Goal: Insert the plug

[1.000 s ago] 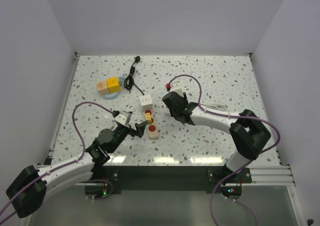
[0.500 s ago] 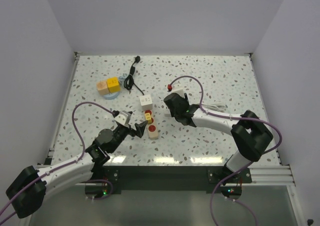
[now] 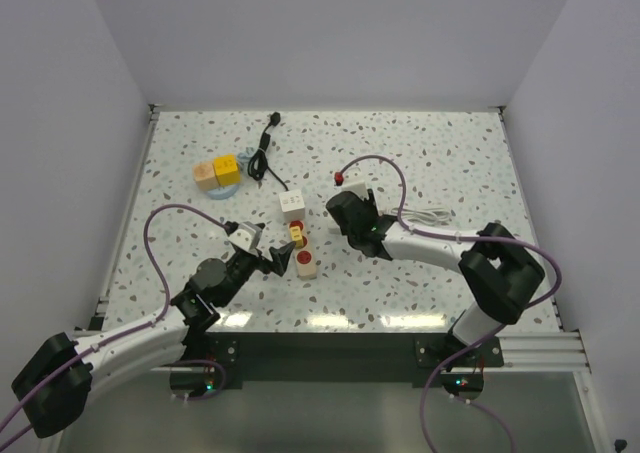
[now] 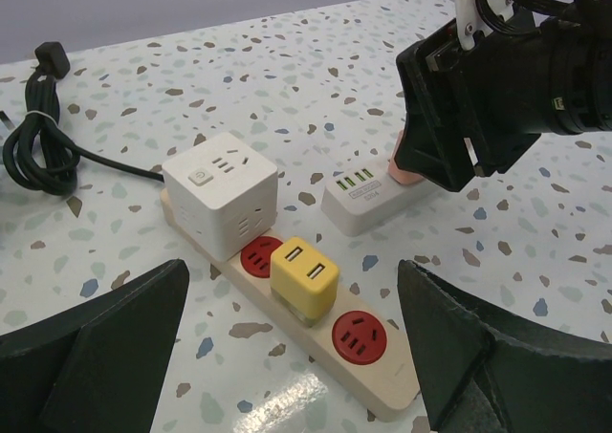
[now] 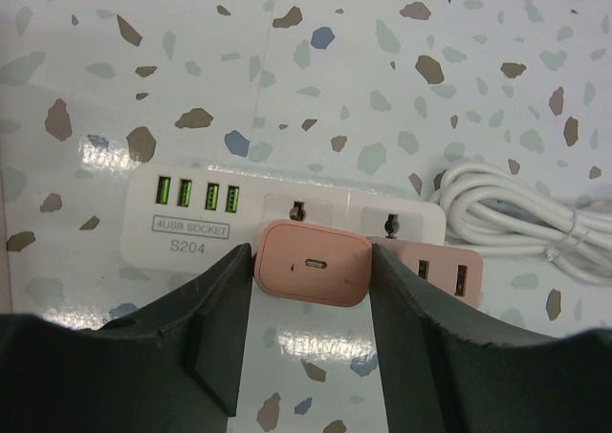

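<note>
My right gripper [image 5: 311, 294] is shut on a pink plug [image 5: 311, 261], its fingers pressed to both sides. The plug is at the first socket of the white power strip [image 5: 191, 225], next to the green USB ports. I cannot tell if it is seated. A second pink adapter [image 5: 442, 275] sits in the neighbouring socket. In the top view the right gripper [image 3: 350, 215] is over the white strip [image 3: 354, 187]. My left gripper [image 4: 287, 357] is open and empty, facing a beige strip [image 4: 382, 380] that carries a yellow plug [image 4: 304, 275] and a white cube adapter [image 4: 222, 189].
The white strip's coiled white cable [image 3: 430, 215] lies to its right. A black cord [image 3: 262, 153] runs from the beige strip [image 3: 305, 263] to the back. Yellow and orange blocks on a blue disc [image 3: 220, 171] stand at the back left.
The right gripper with the pink plug has shifted slightly over the white strip. The left arm has not moved.
</note>
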